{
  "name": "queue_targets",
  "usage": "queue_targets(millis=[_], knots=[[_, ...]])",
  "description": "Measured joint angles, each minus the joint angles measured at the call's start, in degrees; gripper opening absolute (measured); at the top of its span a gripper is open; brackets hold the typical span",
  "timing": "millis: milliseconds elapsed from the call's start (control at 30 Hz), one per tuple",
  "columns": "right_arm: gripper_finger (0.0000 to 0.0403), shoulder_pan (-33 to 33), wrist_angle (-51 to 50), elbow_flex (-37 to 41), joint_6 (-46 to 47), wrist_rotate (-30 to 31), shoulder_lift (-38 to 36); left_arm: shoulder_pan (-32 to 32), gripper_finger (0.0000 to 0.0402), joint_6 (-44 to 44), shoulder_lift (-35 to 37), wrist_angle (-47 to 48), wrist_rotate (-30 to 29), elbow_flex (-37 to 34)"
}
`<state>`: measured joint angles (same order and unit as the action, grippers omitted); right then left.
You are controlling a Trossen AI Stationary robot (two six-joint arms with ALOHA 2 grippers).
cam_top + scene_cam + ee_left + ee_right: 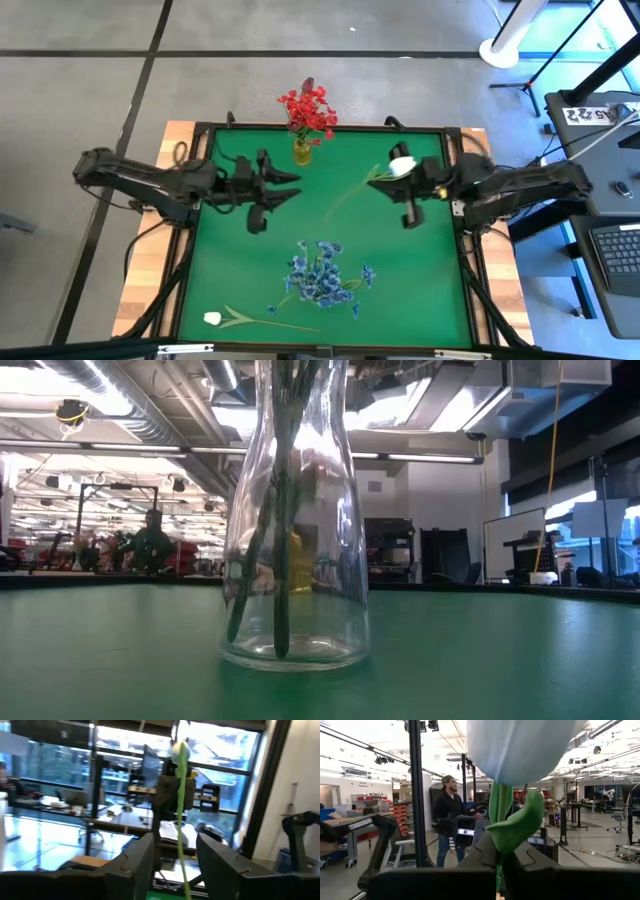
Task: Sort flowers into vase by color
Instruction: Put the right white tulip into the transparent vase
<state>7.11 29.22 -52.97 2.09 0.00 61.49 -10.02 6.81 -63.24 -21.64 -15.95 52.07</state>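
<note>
Two white tulips: one (402, 165) is held above the green surface (400, 270) at its right side, bloom beside the right gripper and stem slanting toward the middle; the other (212, 318) lies flat near the front left corner.
Right gripper (409, 178): jaws closed on the raised tulip's stem just under the bloom; in the right wrist view the white bloom (520, 745) and a green leaf (517, 827) rise straight out from between the dark fingers (480, 857).
Left gripper (283, 186): at the left of the surface, pointing toward the raised tulip, jaws partly apart and holding nothing; in its wrist view the tulip's stem (181, 820) stands in line with the gap, seemingly farther off rather than touching.
Blue sprays (322, 273): standing in the clear glass vase, front of centre, apart from both arms.
Red flowers (308, 110): standing in a small yellowish vase (302, 150) at the back edge.
Clear glass vase (295, 560): close to the low camera, green stems inside.
Person (447, 815): stands in the room beyond, seen from the right wrist.
</note>
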Motion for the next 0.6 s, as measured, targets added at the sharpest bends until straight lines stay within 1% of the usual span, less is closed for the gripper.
queue_targets(millis=[200, 300, 367, 433, 500, 600], knots=[[0.0002, 0.0, -9.5, 0.0, 2.1, -0.1, -10.9, -3.3, 0.0163, -0.1, 8.3, 10.5, -8.2, 0.0], [0.0002, 0.0, -11.6, 0.0, 5.4, -3.4, -14.9, -5.2, 0.0164, 0.3, 10.8, 15.0, -11.9, 0.0], [0.0001, 0.3, -11.5, 0.0, 7.3, -6.7, -16.0, -6.3, 0.0164, 0.4, 11.6, 16.8, -14.6, 0.0], [0.0001, 2.0, -11.3, 0.0, 8.3, -8.4, -16.1, -7.2, 0.0164, 0.5, 11.8, 17.9, -16.9, 0.0], [0.0001, 4.3, -11.5, 0.0, 8.1, -8.6, -16.0, -7.8, 0.0164, 0.5, 11.9, 18.8, -18.7, 0.0], [0.0001, 7.6, -12.8, 0.0, 7.4, -8.6, -14.6, -8.1, 0.0164, 1.0, 11.9, 19.6, -19.6, 0.0]])
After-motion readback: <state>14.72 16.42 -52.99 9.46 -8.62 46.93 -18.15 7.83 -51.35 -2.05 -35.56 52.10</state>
